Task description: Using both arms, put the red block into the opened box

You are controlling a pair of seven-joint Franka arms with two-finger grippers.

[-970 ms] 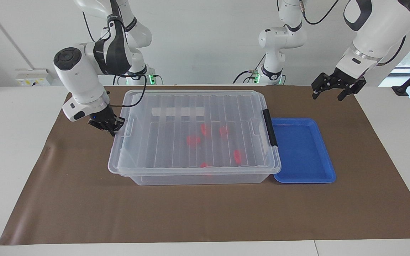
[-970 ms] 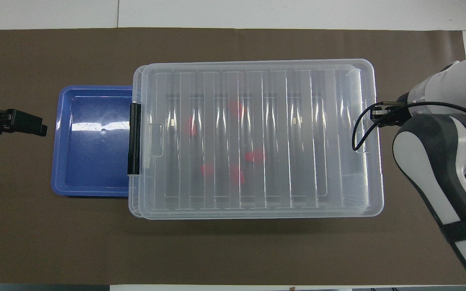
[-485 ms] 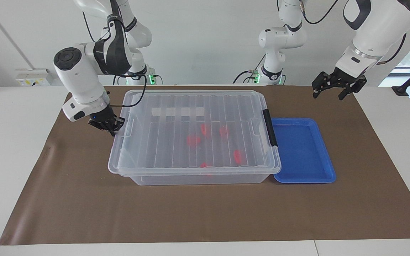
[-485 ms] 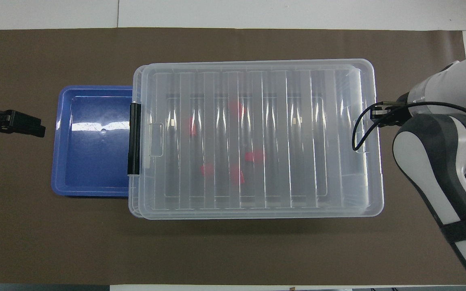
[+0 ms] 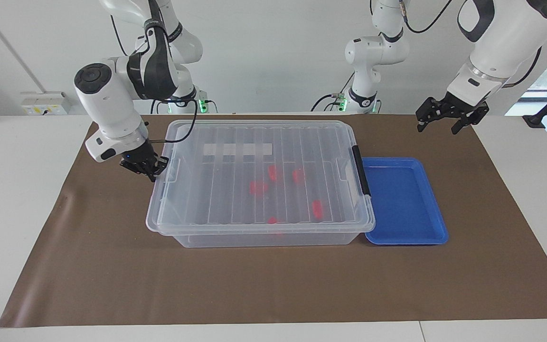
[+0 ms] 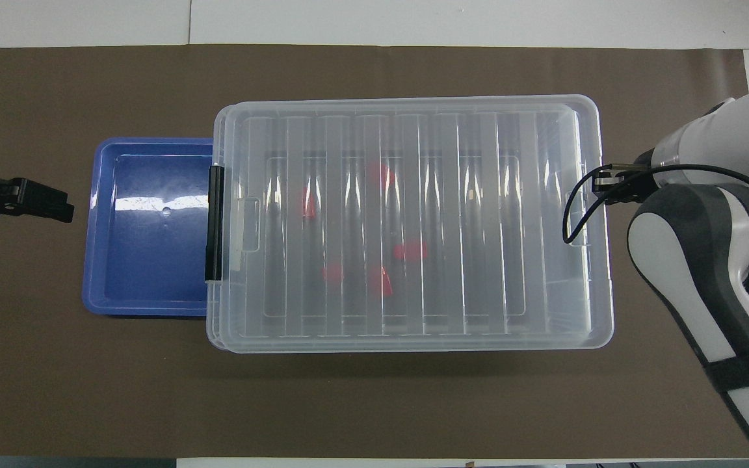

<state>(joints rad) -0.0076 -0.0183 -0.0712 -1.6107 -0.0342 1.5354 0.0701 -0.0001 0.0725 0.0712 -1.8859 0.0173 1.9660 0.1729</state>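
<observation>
The clear box [image 5: 254, 240] stands mid-table with its ribbed lid [image 5: 235, 137] on it. Several red blocks, such as one [image 5: 258, 187], show through the lid [image 6: 478, 195], among them one [image 6: 410, 250] near the middle. My right gripper [image 5: 151, 173] is shut and low against the lid's rim, at the box's end toward the right arm. In the overhead view its fingertips show beside the arm. My left gripper [image 5: 444, 122] hangs open in the air over the mat at the left arm's end, holding nothing. Its open fingers [image 6: 49, 201] show beside the blue tray.
A shallow blue tray [image 5: 404, 204] lies against the box's end toward the left arm, with nothing in it [image 6: 147, 260]. A black latch handle [image 5: 361, 171] sits on that end of the lid. The brown mat [image 5: 254, 285] covers the table.
The lid has slid slightly toward the left arm's end, and my right gripper has moved with it. The left gripper has barely shifted.
</observation>
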